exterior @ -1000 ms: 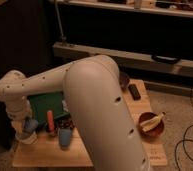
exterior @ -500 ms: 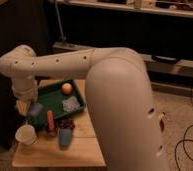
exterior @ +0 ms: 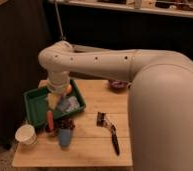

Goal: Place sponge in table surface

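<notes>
My gripper (exterior: 56, 96) hangs down from the white arm over the green tray (exterior: 35, 105) at the left of the wooden table (exterior: 97, 147). The pale yellow piece at the gripper's tip is one of its fingers, over the tray's inner part. I cannot tell whether the gripper holds the sponge. A bluish crumpled thing (exterior: 68, 105) lies in the tray just to its right, and an orange ball (exterior: 69, 89) lies behind it.
A white cup (exterior: 26, 134) stands at the front left corner. A blue cup (exterior: 65, 136) and a red upright item (exterior: 50, 120) stand by the tray's front edge. A black tool (exterior: 110, 132) lies mid-table. A dark bowl (exterior: 117, 85) sits at the back.
The arm has swung so the gripper has moved from the tray's left side to over the tray. More of the table's right part shows.
</notes>
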Controlling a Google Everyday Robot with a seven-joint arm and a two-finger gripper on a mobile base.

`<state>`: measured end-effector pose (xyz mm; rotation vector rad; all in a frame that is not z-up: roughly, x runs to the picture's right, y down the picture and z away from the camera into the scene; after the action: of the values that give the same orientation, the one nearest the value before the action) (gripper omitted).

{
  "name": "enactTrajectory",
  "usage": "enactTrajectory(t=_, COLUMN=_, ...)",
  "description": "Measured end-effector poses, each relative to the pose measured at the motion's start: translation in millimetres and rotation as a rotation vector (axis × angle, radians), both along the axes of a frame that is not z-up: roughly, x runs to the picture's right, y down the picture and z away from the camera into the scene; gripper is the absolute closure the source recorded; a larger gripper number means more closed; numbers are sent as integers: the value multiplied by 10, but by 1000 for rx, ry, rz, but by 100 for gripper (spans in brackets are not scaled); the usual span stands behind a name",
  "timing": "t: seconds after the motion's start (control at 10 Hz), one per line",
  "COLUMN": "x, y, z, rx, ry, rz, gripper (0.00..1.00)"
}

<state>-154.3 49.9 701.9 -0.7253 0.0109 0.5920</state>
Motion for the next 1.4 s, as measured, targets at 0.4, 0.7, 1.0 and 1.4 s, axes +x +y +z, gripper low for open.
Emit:
enactTrajectory(t=0.4, x=762, y=480, z=483, rx=-51, ry=96, rz=97, gripper=100)
enactTrajectory(t=0.7, x=808, y=943, z=876, rx=-114, ry=132, rz=155, gripper=100)
enactTrajectory(t=1.0, x=804, y=1272, z=898, rx=-136, ry=159, rz=185, gripper=100)
enactTrajectory(t=1.4, x=907, y=1587, z=867, rx=-162, ry=189, rz=193, gripper=98)
